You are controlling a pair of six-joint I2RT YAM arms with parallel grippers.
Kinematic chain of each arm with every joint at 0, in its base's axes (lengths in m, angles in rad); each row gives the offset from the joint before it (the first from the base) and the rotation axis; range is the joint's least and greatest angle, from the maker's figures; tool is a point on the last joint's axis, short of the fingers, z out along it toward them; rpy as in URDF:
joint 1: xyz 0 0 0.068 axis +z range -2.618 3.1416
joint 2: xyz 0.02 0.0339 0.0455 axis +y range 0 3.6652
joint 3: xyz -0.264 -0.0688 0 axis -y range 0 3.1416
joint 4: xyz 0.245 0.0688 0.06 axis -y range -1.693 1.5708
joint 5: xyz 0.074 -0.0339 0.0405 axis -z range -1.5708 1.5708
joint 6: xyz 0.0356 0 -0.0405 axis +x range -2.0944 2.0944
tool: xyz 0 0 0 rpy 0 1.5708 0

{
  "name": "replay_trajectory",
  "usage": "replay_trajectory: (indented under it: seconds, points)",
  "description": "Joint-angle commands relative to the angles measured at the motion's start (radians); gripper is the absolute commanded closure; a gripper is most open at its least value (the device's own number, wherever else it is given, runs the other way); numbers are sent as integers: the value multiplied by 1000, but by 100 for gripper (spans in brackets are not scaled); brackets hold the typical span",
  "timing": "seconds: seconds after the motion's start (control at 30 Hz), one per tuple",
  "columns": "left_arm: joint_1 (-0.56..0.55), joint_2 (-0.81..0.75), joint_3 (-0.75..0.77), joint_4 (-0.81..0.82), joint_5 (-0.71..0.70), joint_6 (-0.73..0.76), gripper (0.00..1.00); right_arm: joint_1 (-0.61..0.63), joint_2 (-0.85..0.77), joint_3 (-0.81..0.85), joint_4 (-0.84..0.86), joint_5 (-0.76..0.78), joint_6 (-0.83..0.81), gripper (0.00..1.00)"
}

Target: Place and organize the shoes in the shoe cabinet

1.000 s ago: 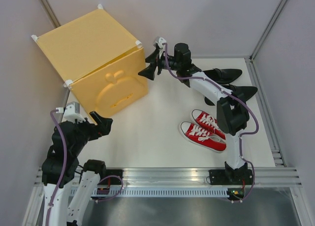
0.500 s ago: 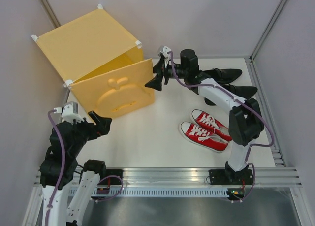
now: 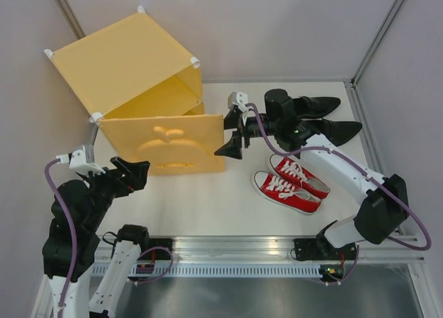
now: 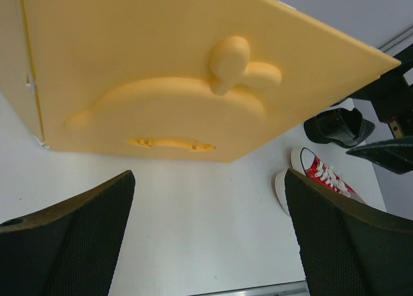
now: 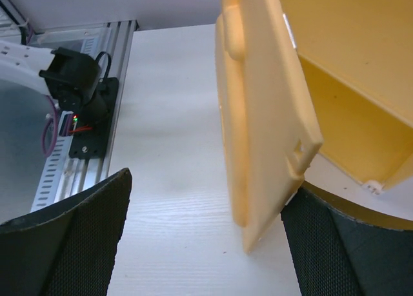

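Top external: shoe cabinet [image 3: 124,62] door [image 3: 173,148] stands partly open; red sneakers [image 3: 291,183] and black loafers [image 3: 322,117] lie on the tabletop [image 3: 208,200], none shelved yet. Left wrist: left jaws wide, empty. Right wrist: right jaws wide, straddling the door's free edge.

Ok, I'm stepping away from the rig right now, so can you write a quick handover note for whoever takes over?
Left tool: open, empty, hovering in front of the shoe cabinet.
Right tool: open, empty, jaws straddling the free edge of the door.
Door: partly open; no shoes in the visible interior.
Red sneakers: side by side on the table.
Black loafers: behind them, partly hidden by the right arm.
Done: door partly open.
Left: place and arrange both pairs inside.
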Motion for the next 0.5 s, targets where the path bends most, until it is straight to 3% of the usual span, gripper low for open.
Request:
replay_trajectory:
  seconds: [0.0,0.47]
  points:
    - [-3,-8,60,-5,5,-43,0,32,-104,-72,-48,-24,-63,5]
    - [-3,-5,169,-65,-25,-57,0,224,-412,-321,-31,94,60,4]
